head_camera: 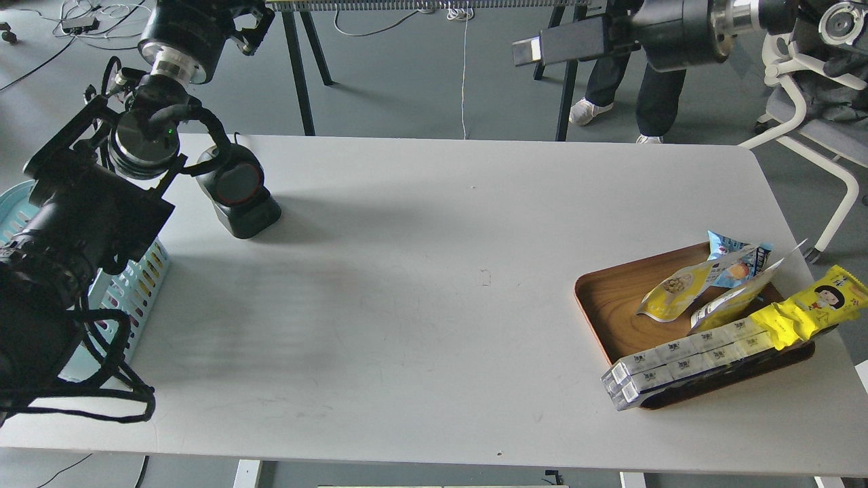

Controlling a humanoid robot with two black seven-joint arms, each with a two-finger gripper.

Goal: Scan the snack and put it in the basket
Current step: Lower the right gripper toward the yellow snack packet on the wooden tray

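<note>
White rectangular surface [434, 305] with rounded corners, standing on grey floor; cables, black stand legs, a white chair [807, 129] and a standing person's legs [637, 95] lie beyond its far edge. At 4 o'clock, the brown wooden tray [603, 305] holds the small yellow and white nut pouch [671, 293], lying flat among other packets. At 9 o'clock, the light blue slotted plastic basket [139, 285] sits under the left arm. Black scanner [237, 193] at 10 o'clock. Left jaws [247, 34]: cannot tell. Right jaws [525, 51]: cannot tell.

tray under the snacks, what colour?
Brown wood grain, with a darker rim: the tray shows best in the head view, its only view.
</note>
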